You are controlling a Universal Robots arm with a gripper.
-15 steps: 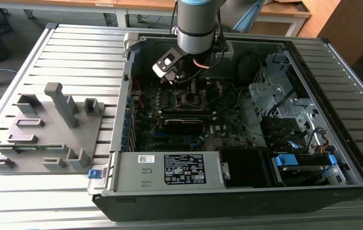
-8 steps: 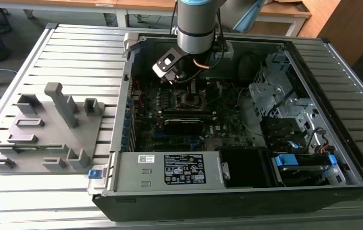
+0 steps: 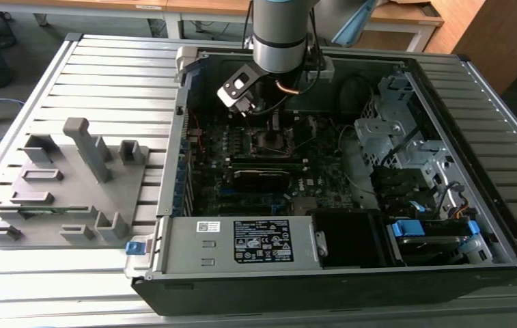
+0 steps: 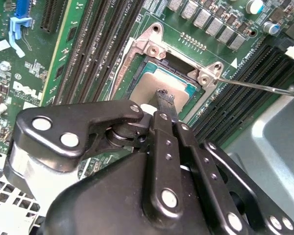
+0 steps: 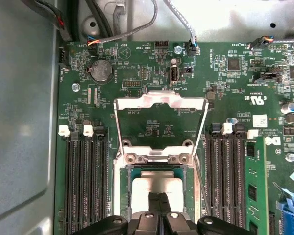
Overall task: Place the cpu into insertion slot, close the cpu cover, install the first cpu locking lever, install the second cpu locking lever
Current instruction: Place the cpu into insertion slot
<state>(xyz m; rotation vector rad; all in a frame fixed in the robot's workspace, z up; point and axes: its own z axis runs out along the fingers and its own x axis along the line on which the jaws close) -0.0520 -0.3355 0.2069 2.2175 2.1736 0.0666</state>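
Claw (image 5: 158,197) narrow: fingers drawn together, nothing between, tips at cpu (image 5: 139,188) top face. Cpu lies inside insertion slot (image 5: 129,196), beneath arm (image 3: 276,41), upper centre of exterior view. Cpu cover (image 5: 159,100) swung open; locking lever (image 4: 255,86) unlatched.
Risk: full seating unconfirmed. Off-centre tip pressure may tilt cpu; closing cover on tilted cpu may damage socket contacts.

Grey slatted table (image 3: 103,75), wooden desks (image 3: 203,7) behind, grey floor (image 3: 35,41)
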